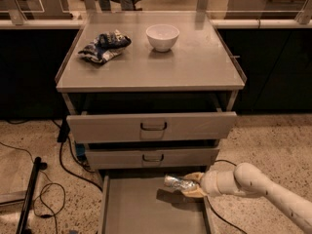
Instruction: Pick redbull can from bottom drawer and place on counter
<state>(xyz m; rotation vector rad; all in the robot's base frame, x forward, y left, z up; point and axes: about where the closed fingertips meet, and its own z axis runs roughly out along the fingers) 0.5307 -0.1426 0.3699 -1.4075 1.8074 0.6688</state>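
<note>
The redbull can point(174, 182), a small shiny silver cylinder, lies sideways in my gripper point(187, 185), lifted a little above the floor of the bottom drawer point(146, 211); its shadow falls on the tray below. The gripper is shut on the can's right end. My white arm point(253, 186) reaches in from the lower right. The bottom drawer is pulled out wide. The counter point(195, 67) is the flat grey-beige top above the three drawers.
A white bowl point(162, 36) and a blue-and-white snack bag point(103, 46) sit at the back of the counter. The two upper drawers point(152, 126) stick out slightly above the can. Black cables point(48, 189) and a black stand point(29, 194) lie on the floor at left.
</note>
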